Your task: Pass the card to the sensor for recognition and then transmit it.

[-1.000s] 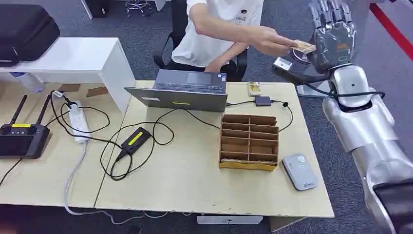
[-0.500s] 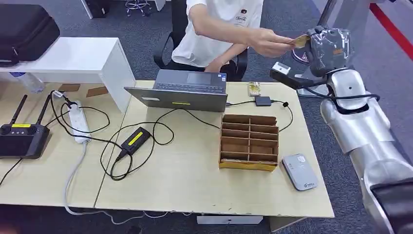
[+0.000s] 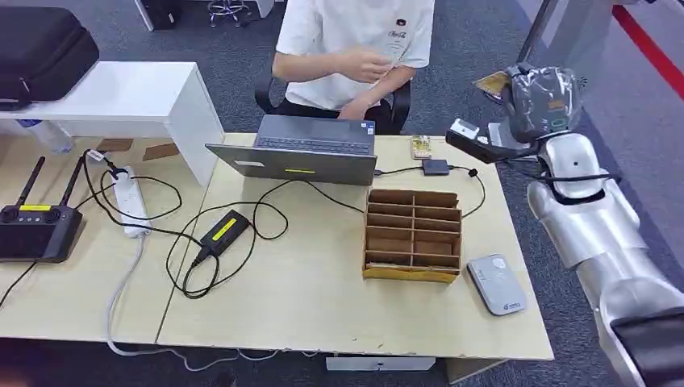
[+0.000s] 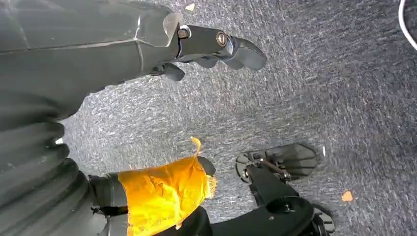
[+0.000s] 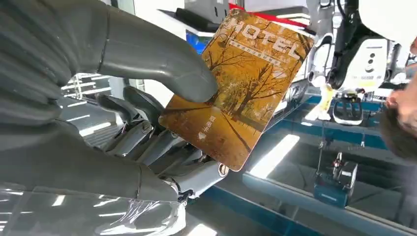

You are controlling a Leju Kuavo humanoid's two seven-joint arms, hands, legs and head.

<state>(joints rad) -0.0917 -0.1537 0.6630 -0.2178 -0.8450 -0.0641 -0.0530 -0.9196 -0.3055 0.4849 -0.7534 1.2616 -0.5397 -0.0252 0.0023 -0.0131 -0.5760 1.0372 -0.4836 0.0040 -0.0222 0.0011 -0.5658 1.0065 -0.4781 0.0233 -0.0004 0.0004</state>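
Apparently card (image 5: 241, 86) in R hand (image 5: 147, 128)

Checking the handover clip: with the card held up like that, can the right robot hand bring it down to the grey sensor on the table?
Probably yes: the right robot hand holds the card, and the sensor lies uncovered near the table's right edge.

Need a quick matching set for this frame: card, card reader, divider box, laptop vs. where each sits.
Things:
1. card
2. grey card reader
3. cardboard divider box
4. laptop

Places:
A. far edge of the table, in front of the seated person
B. table's near right corner
C. pinched in the right hand, held up off the table
D. mid-table, just left of the reader

Pairs: 1-C, 2-B, 3-D, 4-A
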